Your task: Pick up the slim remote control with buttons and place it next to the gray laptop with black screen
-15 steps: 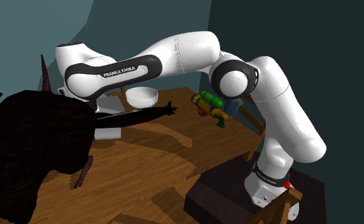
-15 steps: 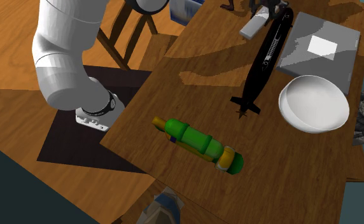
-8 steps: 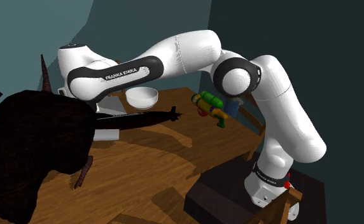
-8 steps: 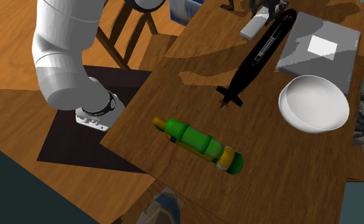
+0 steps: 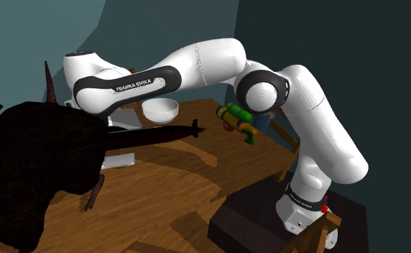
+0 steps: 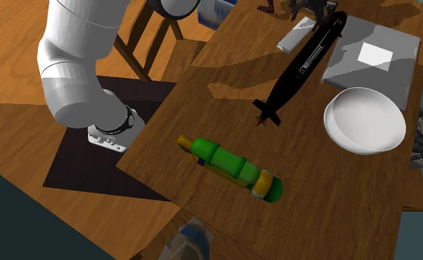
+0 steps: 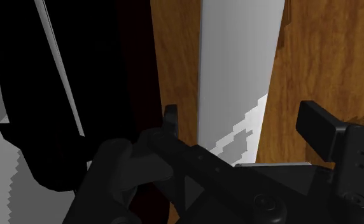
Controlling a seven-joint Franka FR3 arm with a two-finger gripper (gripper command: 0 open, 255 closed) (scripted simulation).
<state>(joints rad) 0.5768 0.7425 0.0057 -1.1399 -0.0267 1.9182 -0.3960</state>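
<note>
The slim remote (image 7: pixel 238 63), drawn plain pale grey, lies flat on the wooden table between the fingers of my gripper (image 7: pixel 243 118). The fingers stand apart and neither touches it. In the second exterior view the remote (image 6: pixel 295 33) rests at the table's far end, beside a long black submarine-shaped model (image 6: pixel 302 66). The grey laptop (image 6: pixel 369 59) lies shut and flat on the model's other side. In the shoulder view the remote (image 5: pixel 118 159) lies low on the table under the arm's hand (image 5: pixel 89 93).
A white bowl (image 6: pixel 364 120) sits by the laptop's near corner. A green and yellow toy (image 6: pixel 232 168) lies mid-table. A big dark spiky figure (image 5: pixel 39 165) blocks the shoulder view's left. The stand (image 5: pixel 283 215) is at the lower right.
The fingers have opened and let go of the remote, which has dropped onto the table. Earlier the black model's tail swung away from the bowl.
</note>
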